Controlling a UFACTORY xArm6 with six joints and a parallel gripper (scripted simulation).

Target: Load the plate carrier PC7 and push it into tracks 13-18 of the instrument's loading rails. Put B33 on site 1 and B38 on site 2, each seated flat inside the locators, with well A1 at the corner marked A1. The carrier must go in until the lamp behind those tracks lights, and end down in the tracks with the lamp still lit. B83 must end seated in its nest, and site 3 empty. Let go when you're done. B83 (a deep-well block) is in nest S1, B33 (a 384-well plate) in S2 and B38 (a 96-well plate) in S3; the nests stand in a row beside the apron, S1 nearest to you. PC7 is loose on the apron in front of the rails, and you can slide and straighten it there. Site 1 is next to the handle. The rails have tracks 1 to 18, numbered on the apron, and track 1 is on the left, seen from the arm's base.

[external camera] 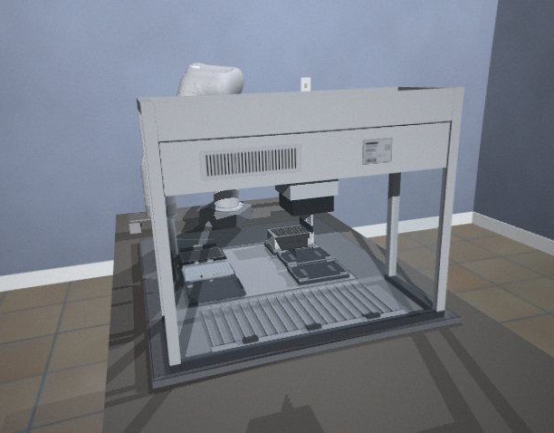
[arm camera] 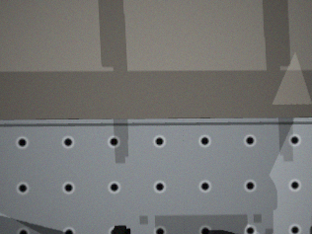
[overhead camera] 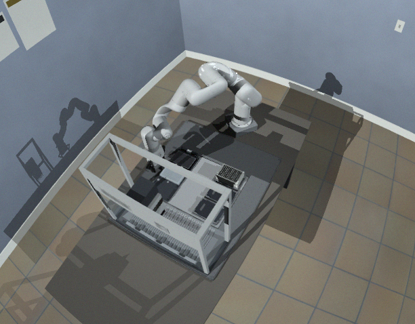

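Note:
The plate carrier PC7 lies on the apron in front of the rails, at the left end in the exterior view. A dark plate, B33, sits on the site nearest the arm's base. A light plate, B38, sits on the middle site. The site nearest the rails is bare. The deep-well block B83 stands in its nest. My gripper is open and empty, low beside the carrier's outer long side and partly hidden by the frame beam. The wrist view shows the perforated table top, its edge and the plain surface beyond.
The instrument's grey frame spans the deck, with a dark head hanging under its top. Two empty nests lie beyond B83. Three small dark blocks sit at the rails' far end.

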